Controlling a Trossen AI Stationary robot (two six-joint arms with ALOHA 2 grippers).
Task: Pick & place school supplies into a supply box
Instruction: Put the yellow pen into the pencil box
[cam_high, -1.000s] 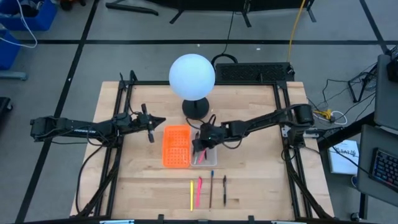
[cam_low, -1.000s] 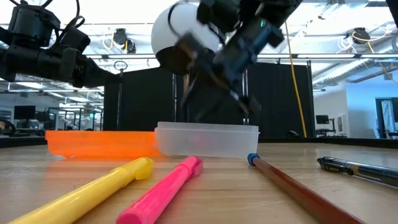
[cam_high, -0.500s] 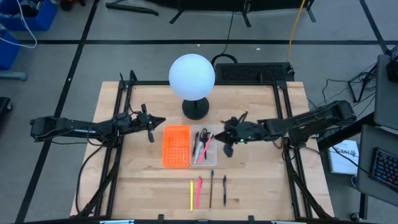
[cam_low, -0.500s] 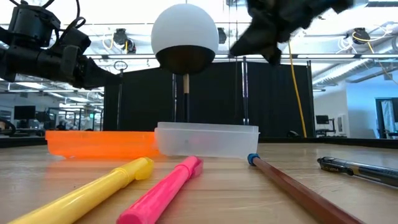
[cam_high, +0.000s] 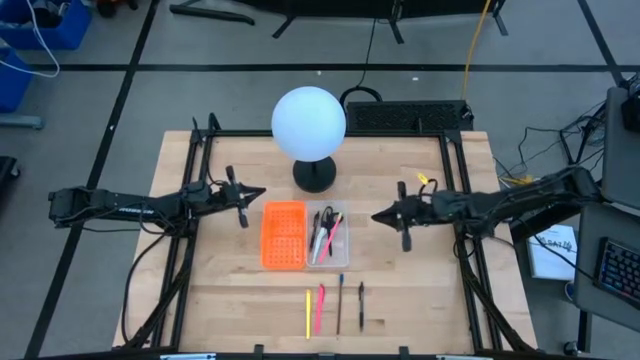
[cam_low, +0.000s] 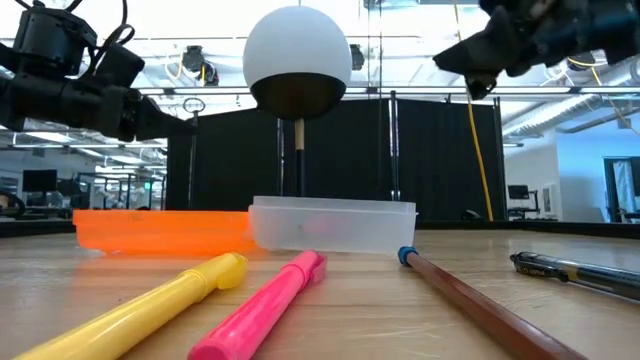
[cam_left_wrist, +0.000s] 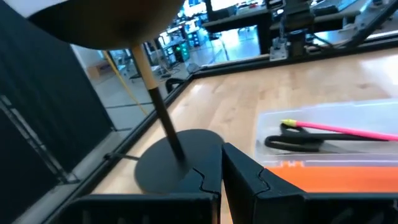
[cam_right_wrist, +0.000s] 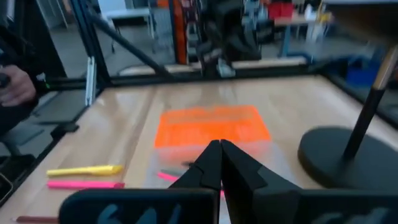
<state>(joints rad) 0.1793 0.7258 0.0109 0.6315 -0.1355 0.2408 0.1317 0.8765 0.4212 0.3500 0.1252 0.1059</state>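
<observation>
The supply box lies mid-table: a clear tray (cam_high: 340, 255) joined to an orange perforated half (cam_high: 283, 235). Black-handled scissors (cam_left_wrist: 295, 142) and a pink pen (cam_left_wrist: 342, 129) lie in the clear tray. Near the front edge, side by side on the wood, lie a yellow marker (cam_high: 308, 313), a pink marker (cam_high: 320, 308), a brown pencil (cam_high: 340, 303) and a dark pen (cam_high: 361, 305). My right gripper (cam_high: 378, 216) hovers shut and empty to the right of the tray, high above the table (cam_low: 440, 62). My left gripper (cam_high: 258, 193) waits shut, left of the lamp's base.
A white globe lamp (cam_high: 309, 125) stands on a black round base (cam_high: 315, 175) just behind the box. Black frame rails (cam_high: 455, 190) run along the table's left and right sides. Bare wood lies between the box and the row of pens.
My right gripper has left the clear tray, risen, and drawn back toward the table's right edge. The scissors and pens in the tray, covered by it a second ago, now show lying there. The row of pens at the front has not moved.
</observation>
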